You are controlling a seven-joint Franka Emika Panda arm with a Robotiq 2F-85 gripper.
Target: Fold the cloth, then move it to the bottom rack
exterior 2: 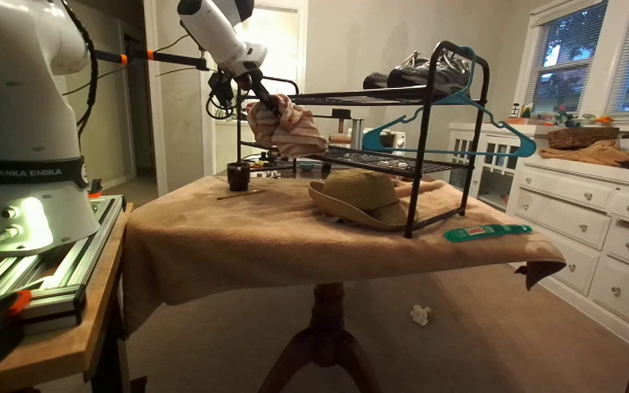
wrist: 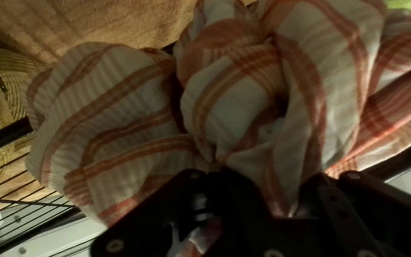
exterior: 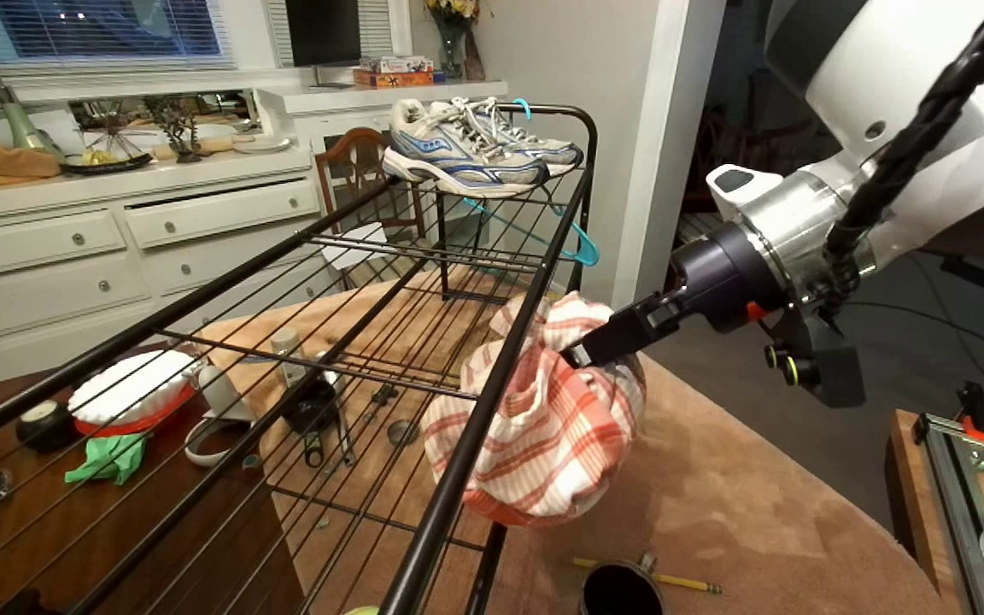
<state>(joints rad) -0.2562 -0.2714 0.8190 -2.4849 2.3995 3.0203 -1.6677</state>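
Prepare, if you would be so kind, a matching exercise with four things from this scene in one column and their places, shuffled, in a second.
Things
1. plaid cloth
2. sneakers
3. turquoise hanger
4. dark cup

Places
A. standing on the tan table covering, beside a pencil
B. bunched up in the grasp of the gripper
C. hanging at one end of the black shelving unit
D. resting on that unit's top tier

Right pairs: 1-B, 2-D, 3-C, 4-A.
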